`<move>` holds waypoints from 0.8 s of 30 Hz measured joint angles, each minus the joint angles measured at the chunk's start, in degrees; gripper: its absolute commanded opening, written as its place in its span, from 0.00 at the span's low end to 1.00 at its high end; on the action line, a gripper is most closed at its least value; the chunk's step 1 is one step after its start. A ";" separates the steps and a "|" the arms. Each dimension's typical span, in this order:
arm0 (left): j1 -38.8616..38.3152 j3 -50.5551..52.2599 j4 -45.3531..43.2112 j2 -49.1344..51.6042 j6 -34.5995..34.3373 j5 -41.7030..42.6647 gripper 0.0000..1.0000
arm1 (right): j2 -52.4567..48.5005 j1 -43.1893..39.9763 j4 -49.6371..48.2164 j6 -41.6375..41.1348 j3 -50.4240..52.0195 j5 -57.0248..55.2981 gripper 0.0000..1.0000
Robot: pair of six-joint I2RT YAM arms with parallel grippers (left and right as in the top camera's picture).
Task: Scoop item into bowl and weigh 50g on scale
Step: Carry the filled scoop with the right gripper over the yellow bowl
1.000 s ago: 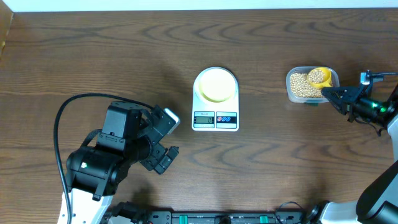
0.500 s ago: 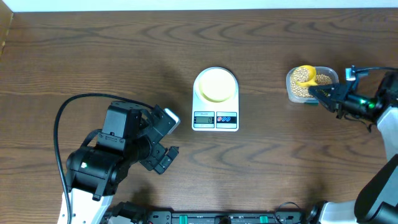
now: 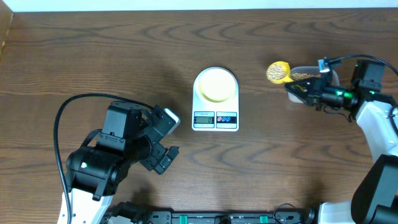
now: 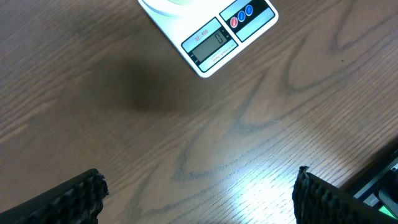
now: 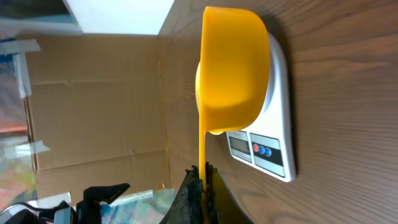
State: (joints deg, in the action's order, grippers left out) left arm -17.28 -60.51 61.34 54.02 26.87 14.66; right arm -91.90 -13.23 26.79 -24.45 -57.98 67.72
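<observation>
On scale [image 3: 215, 120], empty bowl [image 3: 216, 85]; right claw [image 3: 292, 89] pinches bean-laden scoop [image 3: 278, 71]; left claw [image 3: 173, 138] wide, empty.

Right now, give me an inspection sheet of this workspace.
Surface: brown wooden table.
Job's things: cream bowl, apparently empty, on white scale, display at zero; beans in yellow scoop between scale and clear tub; more in tub.
Clutter: nothing seen.
Grippers: left tool open, empty; right tool shut on scoop handle.
Cables: black cable loops beside left arm.
Surroundings: cardboard beyond the table.
</observation>
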 measured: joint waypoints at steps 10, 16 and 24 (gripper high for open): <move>0.00 0.00 -0.02 0.00 0.00 0.00 0.98 | -0.02 8.72 -6.40 -5.42 0.07 -0.57 0.01; 0.00 0.00 -0.02 0.00 0.00 0.00 0.98 | -0.02 13.53 -7.76 -6.58 0.07 -1.99 0.01; 0.00 0.00 -0.02 0.00 0.00 0.00 0.98 | -0.15 18.97 -11.17 -6.78 0.09 -6.91 0.01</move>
State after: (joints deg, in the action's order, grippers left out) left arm -17.28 -60.51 61.32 54.02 26.87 14.66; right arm -92.05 5.74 15.62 -31.22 -57.89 60.82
